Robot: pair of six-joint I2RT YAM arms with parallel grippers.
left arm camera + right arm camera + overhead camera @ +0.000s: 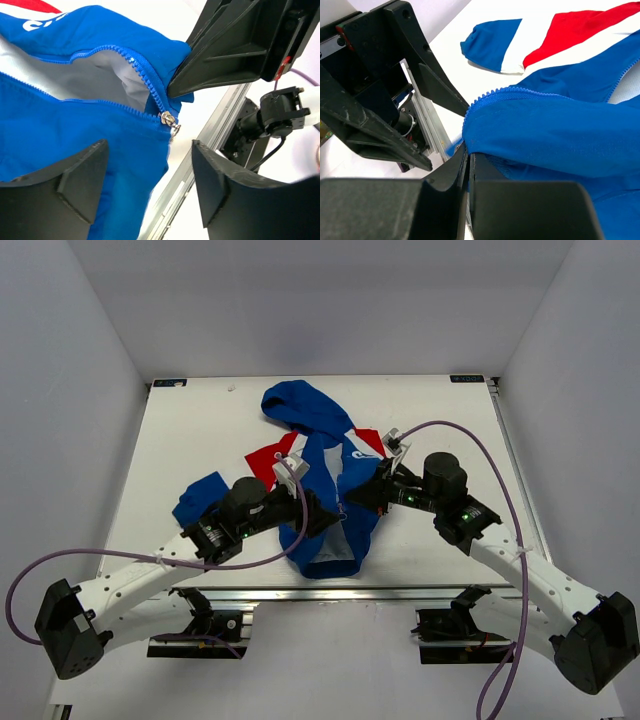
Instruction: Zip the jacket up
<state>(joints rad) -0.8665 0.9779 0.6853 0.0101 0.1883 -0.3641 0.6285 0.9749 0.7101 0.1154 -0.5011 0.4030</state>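
The blue jacket [325, 430] with red and white panels lies unzipped mid-table, hood away from me. In the left wrist view the jacket [75, 130] shows its grey lining, and the silver zip slider [168, 119] sits at the bottom of the zip near the hem. My left gripper [322, 515] [150, 150] is open, its jaws astride the hem just below the slider, not touching it. My right gripper [355, 502] [469, 150] is shut on the jacket's hem edge [560, 130] beside the slider, under the zip teeth [510, 91].
The table's aluminium front rail [330, 592] [210, 135] runs just below the hem. One blue sleeve [200, 498] [490, 40] lies spread to the left. White walls enclose the table on three sides. The two grippers are close together.
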